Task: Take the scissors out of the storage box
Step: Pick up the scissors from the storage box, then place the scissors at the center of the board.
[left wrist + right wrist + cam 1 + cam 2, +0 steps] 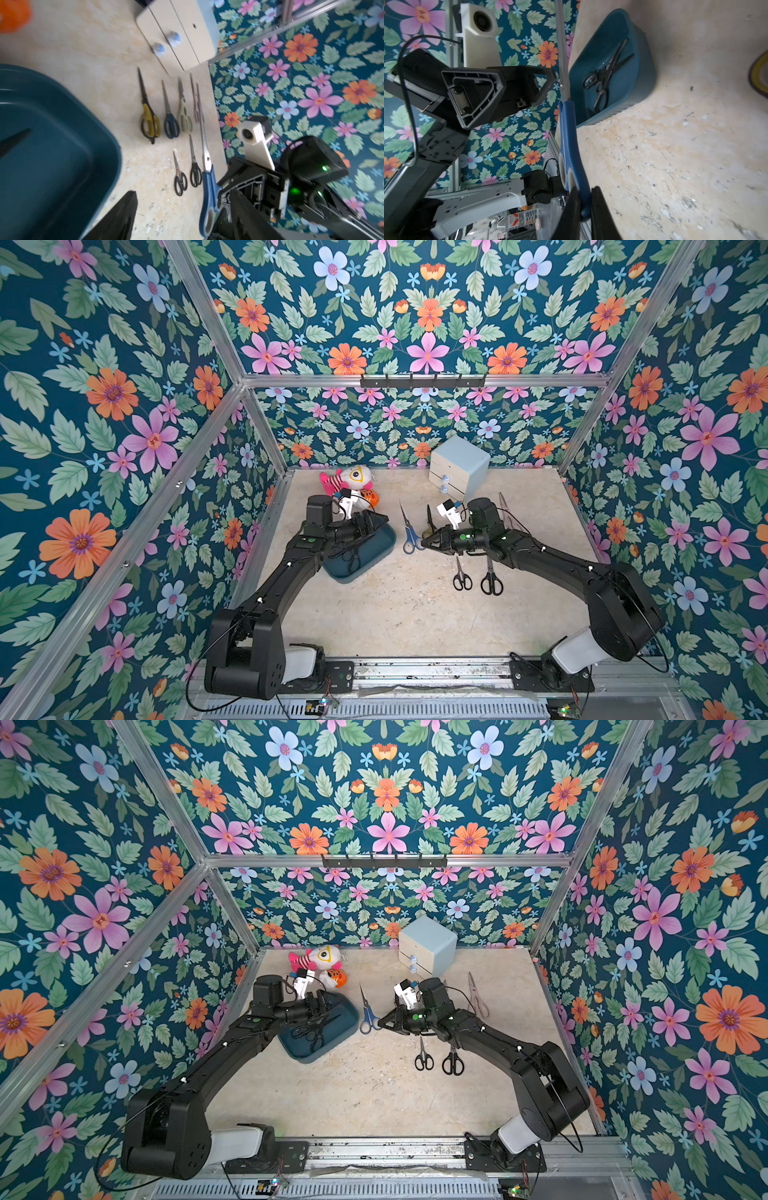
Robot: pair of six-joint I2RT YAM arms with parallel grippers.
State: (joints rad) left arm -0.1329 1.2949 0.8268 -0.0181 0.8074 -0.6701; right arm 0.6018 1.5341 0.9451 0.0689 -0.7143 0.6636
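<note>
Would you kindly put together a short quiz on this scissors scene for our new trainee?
1. True or false: the right gripper is shut on the blue-handled scissors.
2. How many black scissors lie in the storage box: A one, B two, C four?
3. Fill in: the left gripper has its jaws ____.
Key: 1 true; 2 A; 3 open.
</note>
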